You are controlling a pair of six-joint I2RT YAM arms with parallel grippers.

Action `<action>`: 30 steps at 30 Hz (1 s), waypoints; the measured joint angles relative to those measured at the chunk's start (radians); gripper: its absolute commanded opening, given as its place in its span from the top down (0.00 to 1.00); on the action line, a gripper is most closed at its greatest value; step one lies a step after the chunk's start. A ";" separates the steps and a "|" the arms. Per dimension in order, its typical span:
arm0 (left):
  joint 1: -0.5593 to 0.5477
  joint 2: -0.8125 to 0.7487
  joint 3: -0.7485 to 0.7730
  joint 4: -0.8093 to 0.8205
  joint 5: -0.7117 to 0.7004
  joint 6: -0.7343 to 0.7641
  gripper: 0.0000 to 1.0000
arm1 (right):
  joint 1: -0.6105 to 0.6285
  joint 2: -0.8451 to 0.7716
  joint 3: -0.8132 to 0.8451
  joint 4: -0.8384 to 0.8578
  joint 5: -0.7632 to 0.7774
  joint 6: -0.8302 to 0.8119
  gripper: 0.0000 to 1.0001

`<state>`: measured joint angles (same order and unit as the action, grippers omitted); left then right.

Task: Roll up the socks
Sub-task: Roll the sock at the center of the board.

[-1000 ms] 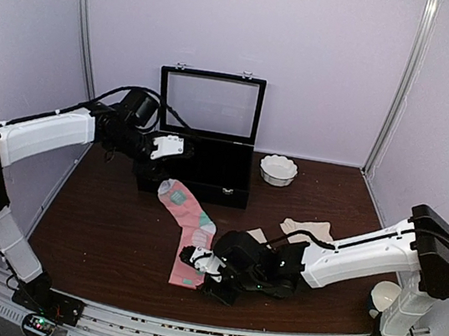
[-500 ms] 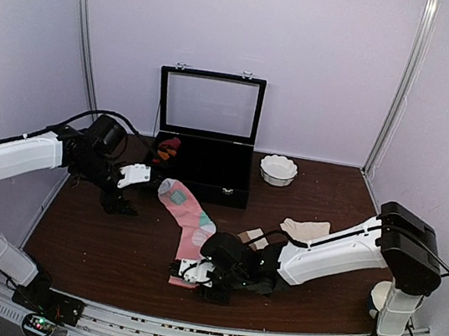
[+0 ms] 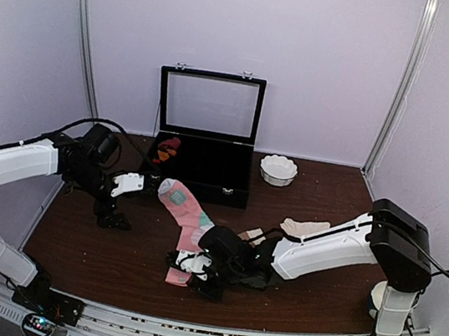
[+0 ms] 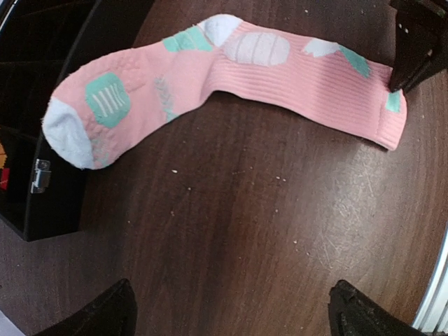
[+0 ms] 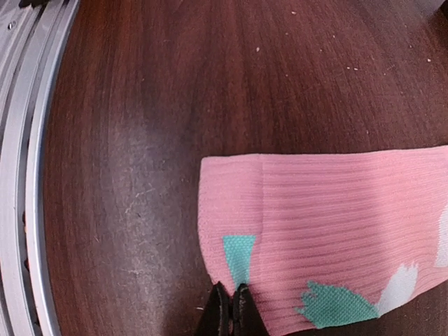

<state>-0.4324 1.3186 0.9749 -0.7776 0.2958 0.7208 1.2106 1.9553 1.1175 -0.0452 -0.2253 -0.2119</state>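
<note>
The long pink sock (image 3: pixel 189 215) with mint and white patches lies flat on the dark table, toe toward the black box. Its cuff (image 5: pixel 231 210) is at the near end. My right gripper (image 3: pixel 185 265) is shut, its fingertips (image 5: pixel 229 308) pinched together on the cuff's corner edge. The left wrist view shows the whole sock (image 4: pixel 231 77) ahead, with the right gripper's dark fingers (image 4: pixel 418 42) on its cuff. My left gripper (image 3: pixel 118 201) hangs wide open over bare wood left of the sock, nothing between its jaws (image 4: pixel 236 311). The short cream sock (image 3: pixel 305 228) lies behind my right arm.
An open black box (image 3: pixel 207 170) stands at the back, a dark red and orange bundle (image 3: pixel 166 149) in its left compartment. A white scalloped bowl (image 3: pixel 278 169) sits right of it. A white cup (image 3: pixel 383 296) stands by the right arm's base. Metal rails (image 5: pixel 28 175) run along the near edge.
My left arm came away from the box and down to the table left of the sock, its jaws opening wide. My right gripper slid to the cuff and shut on its edge.
</note>
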 measured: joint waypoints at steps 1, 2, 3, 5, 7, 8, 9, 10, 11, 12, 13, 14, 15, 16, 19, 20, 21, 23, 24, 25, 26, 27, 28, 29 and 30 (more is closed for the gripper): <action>-0.004 0.000 -0.007 -0.005 0.001 0.005 0.02 | -0.008 0.003 0.007 -0.005 -0.019 0.022 1.00; -0.009 0.000 -0.014 -0.009 0.000 0.014 0.02 | -0.018 0.007 0.015 -0.011 -0.043 0.048 1.00; -0.016 0.001 -0.016 -0.010 0.001 0.016 0.04 | -0.031 0.013 0.027 -0.020 -0.074 0.082 1.00; -0.033 0.003 -0.018 -0.010 0.013 0.024 0.08 | -0.051 0.030 0.056 -0.038 -0.128 0.134 1.00; -0.054 0.011 -0.018 -0.009 0.035 0.029 0.11 | -0.068 0.052 0.093 -0.056 -0.181 0.195 1.00; -0.065 0.016 -0.018 -0.009 0.047 0.029 0.13 | -0.078 0.065 0.111 -0.063 -0.208 0.223 1.00; -0.077 0.020 -0.019 -0.006 0.057 0.029 0.15 | -0.085 0.076 0.125 -0.065 -0.230 0.251 1.00; -0.092 0.025 -0.023 -0.003 0.067 0.029 0.17 | -0.095 0.090 0.140 -0.065 -0.268 0.296 1.00; -0.108 0.030 -0.029 0.002 0.076 0.030 0.19 | -0.103 0.100 0.146 -0.063 -0.295 0.322 1.00; -0.127 0.035 -0.039 0.010 0.083 0.033 0.21 | -0.112 0.107 0.150 -0.063 -0.320 0.357 1.00; -0.142 0.040 -0.047 0.015 0.086 0.037 0.24 | -0.123 0.115 0.152 -0.059 -0.353 0.398 1.00; -0.157 0.047 -0.053 0.020 0.089 0.042 0.26 | -0.134 0.120 0.152 -0.053 -0.382 0.432 1.00; -0.171 0.056 -0.058 0.021 0.092 0.047 0.28 | -0.143 0.124 0.152 -0.048 -0.407 0.472 1.00; -0.183 0.066 -0.060 0.023 0.095 0.052 0.30 | -0.153 0.127 0.152 -0.040 -0.429 0.505 1.00; -0.217 0.097 -0.063 0.037 0.108 0.072 0.29 | -0.180 0.131 0.144 -0.010 -0.480 0.600 1.00; -0.227 0.104 -0.066 0.049 0.109 0.078 0.26 | -0.188 0.131 0.138 0.008 -0.496 0.630 1.00; -0.237 0.108 -0.071 0.059 0.108 0.082 0.25 | -0.196 0.132 0.132 0.024 -0.509 0.658 1.00; -0.269 0.110 -0.087 0.089 0.101 0.090 0.22 | -0.212 0.137 0.123 0.053 -0.538 0.716 1.00; -0.286 0.113 -0.093 0.102 0.098 0.093 0.20 | -0.217 0.142 0.121 0.067 -0.547 0.741 1.00; -0.304 0.117 -0.096 0.116 0.092 0.095 0.19 | -0.223 0.150 0.121 0.081 -0.560 0.770 1.00; -0.322 0.126 -0.098 0.134 0.083 0.098 0.19 | -0.227 0.158 0.121 0.096 -0.568 0.793 1.00; -0.335 0.132 -0.100 0.146 0.076 0.101 0.19 | -0.231 0.165 0.120 0.106 -0.575 0.815 1.00; -0.351 0.143 -0.101 0.163 0.064 0.104 0.19 | -0.234 0.171 0.119 0.116 -0.583 0.834 1.00; -0.367 0.155 -0.103 0.182 0.051 0.108 0.21 | -0.236 0.176 0.119 0.125 -0.589 0.853 1.00; -0.379 0.166 -0.105 0.196 0.039 0.110 0.22 | -0.238 0.179 0.117 0.133 -0.594 0.874 1.00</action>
<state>-0.8116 1.4849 0.8700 -0.5816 0.3344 0.8310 0.9726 2.1345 1.2350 0.0879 -0.8192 0.6617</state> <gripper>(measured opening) 0.808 0.022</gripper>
